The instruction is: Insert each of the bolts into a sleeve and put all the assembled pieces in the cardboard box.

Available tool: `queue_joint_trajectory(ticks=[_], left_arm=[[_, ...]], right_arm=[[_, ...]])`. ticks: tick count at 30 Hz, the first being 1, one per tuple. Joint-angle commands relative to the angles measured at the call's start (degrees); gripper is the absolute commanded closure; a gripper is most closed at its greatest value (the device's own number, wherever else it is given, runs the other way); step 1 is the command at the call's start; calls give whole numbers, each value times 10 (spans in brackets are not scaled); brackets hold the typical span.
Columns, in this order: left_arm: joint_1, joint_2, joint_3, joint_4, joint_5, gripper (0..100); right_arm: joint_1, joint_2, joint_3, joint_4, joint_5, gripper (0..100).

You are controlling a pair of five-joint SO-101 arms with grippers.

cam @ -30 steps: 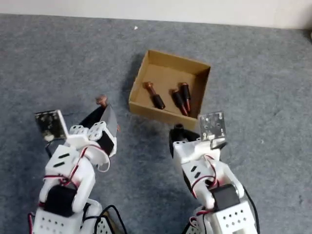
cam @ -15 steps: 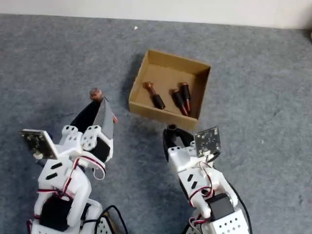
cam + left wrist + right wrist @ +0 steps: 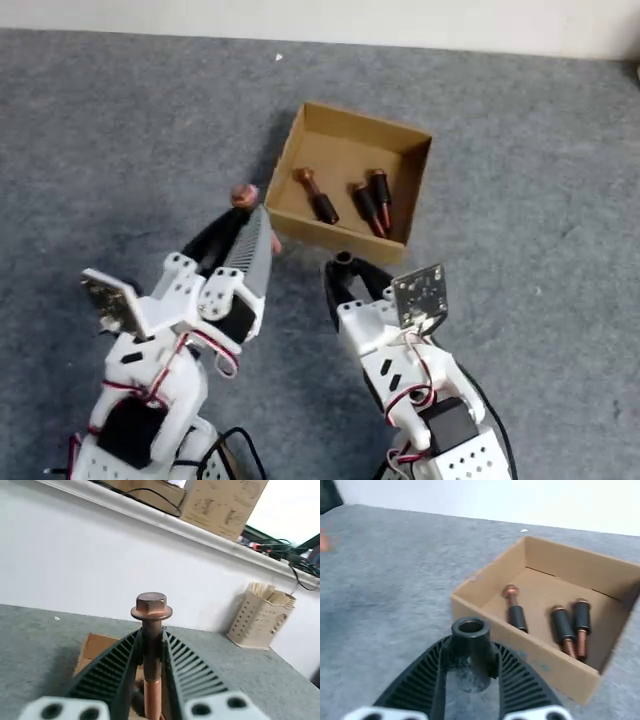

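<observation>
Bolt [image 3: 151,611] in left end effector [image 3: 152,634], sleeve [image 3: 469,636] (hollow) in right end effector [image 3: 470,646]

Readable text: none could be made out in any view.
Carton [image 3: 222,502] on the ledge [image 3: 100,499]: bore dark printed drawings, too small to read as words.
Cardboard box [image 3: 550,667]: showed faint bluish marks on its outer wall, too blurred to read.
</observation>
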Motion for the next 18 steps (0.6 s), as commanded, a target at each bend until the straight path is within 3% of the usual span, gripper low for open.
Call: queue_joint_trajectory(ticks=[1,11,18], left_arm=[[45,-5,33,-68,-4,995],[127,-5,73,-85,-4,994],[136,-5,92,-85,-4,994]], right_arm=[[-27,-10,26,-21,45,994],[-37,-11,29,-22,59,994],[-37,-11,27,-22,59,994]])
